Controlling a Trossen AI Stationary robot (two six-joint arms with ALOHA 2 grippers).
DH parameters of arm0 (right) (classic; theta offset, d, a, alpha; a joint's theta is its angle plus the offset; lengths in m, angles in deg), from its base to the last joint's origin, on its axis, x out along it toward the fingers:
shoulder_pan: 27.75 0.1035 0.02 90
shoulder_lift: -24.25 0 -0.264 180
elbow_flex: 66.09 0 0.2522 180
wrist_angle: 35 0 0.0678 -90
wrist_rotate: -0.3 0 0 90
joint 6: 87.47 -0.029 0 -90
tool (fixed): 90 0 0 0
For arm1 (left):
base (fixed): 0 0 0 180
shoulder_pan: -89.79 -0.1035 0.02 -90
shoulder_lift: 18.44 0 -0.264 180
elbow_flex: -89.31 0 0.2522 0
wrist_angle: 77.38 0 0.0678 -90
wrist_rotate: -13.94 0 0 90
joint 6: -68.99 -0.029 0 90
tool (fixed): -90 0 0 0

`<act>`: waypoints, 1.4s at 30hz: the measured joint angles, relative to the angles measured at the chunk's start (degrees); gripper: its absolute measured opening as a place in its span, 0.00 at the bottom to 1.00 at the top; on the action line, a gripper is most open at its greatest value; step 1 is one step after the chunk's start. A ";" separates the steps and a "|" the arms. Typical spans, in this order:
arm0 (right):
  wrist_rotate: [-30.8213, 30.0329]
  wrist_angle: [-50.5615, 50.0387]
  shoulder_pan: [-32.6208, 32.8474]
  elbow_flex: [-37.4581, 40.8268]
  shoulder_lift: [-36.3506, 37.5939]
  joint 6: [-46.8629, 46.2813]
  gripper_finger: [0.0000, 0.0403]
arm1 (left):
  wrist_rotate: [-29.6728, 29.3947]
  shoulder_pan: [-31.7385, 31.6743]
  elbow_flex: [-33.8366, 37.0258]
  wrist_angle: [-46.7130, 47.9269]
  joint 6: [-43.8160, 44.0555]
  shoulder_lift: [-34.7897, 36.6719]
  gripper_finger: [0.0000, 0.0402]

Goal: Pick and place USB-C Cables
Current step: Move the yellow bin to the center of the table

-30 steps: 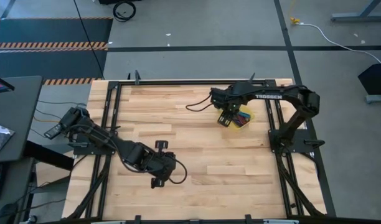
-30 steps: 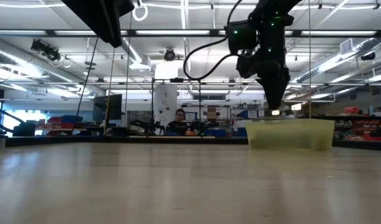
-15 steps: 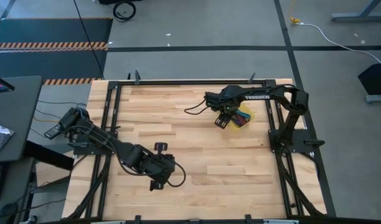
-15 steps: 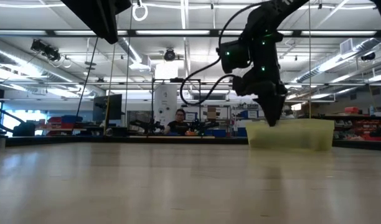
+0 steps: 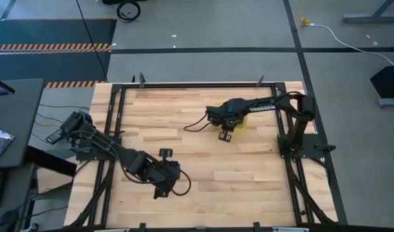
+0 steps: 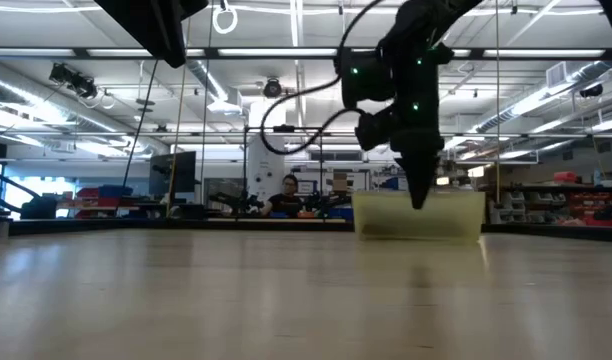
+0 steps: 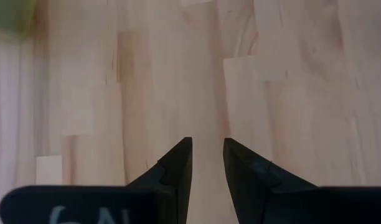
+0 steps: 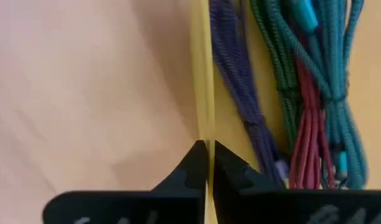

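A small yellow tray (image 6: 456,214) stands on the table right of centre, mostly under my right arm in the high view (image 5: 241,123). In it lie the USB-C cables: a purple one (image 8: 234,74), a green one (image 8: 274,56), a magenta one (image 8: 305,124) and a teal one (image 8: 337,68). My right gripper (image 8: 208,149) points down at the tray's front side and is shut on its wall. My left gripper (image 7: 207,146) waits well above bare wood near the table's front (image 5: 161,190), open, with nothing between its fingers. My right gripper pinches the tray's thin yellow side wall (image 8: 203,93) between its two fingers, one inside the tray beside the purple cable and one outside. The fingers come from above, pointing down. The tray's bottom rests on the table.
A black metal frame (image 5: 184,84) runs around the wooden tabletop. Bare wood (image 5: 184,135) lies between the two arms. A black wire (image 5: 196,125) loops from my right wrist over the table. Beyond the far edge, a person (image 6: 288,186) sits in the room.
My right gripper has gone down and toward the table's left edge and has shut on the tray's wall. The tray, with the cables in it, has slid along the table toward the left.
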 joint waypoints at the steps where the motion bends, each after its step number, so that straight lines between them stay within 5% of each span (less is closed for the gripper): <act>1: 0.60 1.01 0.89 -0.02 0.02 -0.27 0.03 | 0.00 0.00 0.00 -0.04 0.00 0.00 0.24; 20: 6.01 21.76 16.79 -0.46 -0.23 1.12 0.01 | 0.00 0.44 0.00 -0.53 -0.49 0.00 0.24; 42: 2.07 7.60 21.16 -19.86 -15.86 3.75 0.01 | -5.81 1.69 0.02 4.06 2.91 9.35 0.14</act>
